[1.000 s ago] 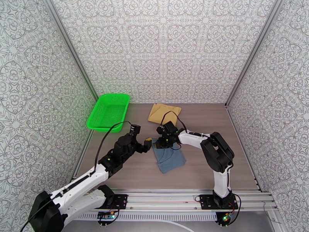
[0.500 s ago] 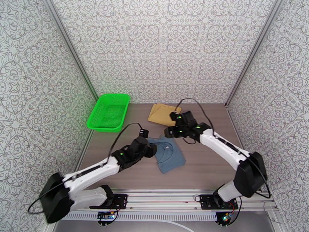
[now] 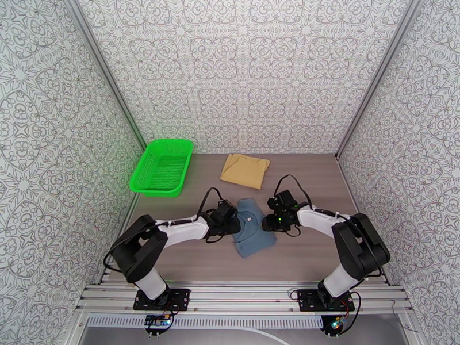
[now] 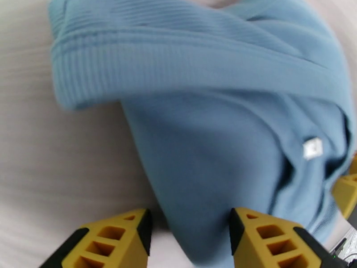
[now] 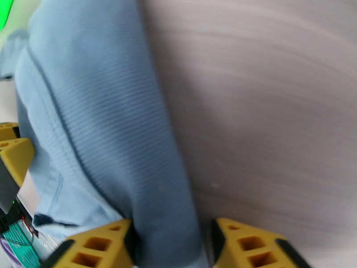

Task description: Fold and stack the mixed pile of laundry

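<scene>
Left end effector (image 4: 188, 215) astride tank top (image 4: 214, 144) | jaws apart | hem motion-blurred

The tank top (image 4: 214, 144) is slate-blue ribbed knit cloth, matt, with a thicker ribbed hem band and a small white label (image 4: 312, 148). The tan cloth (image 3: 245, 171) looks soft and matt. The basket (image 3: 161, 167) is bright green mesh plastic. The counter (image 3: 310, 185) is smooth, matt wood-grain. The left tool (image 4: 189, 228) and right tool (image 5: 172, 237) have matt yellow plastic fingers (image 4: 263, 237) with hollow cells.
</scene>
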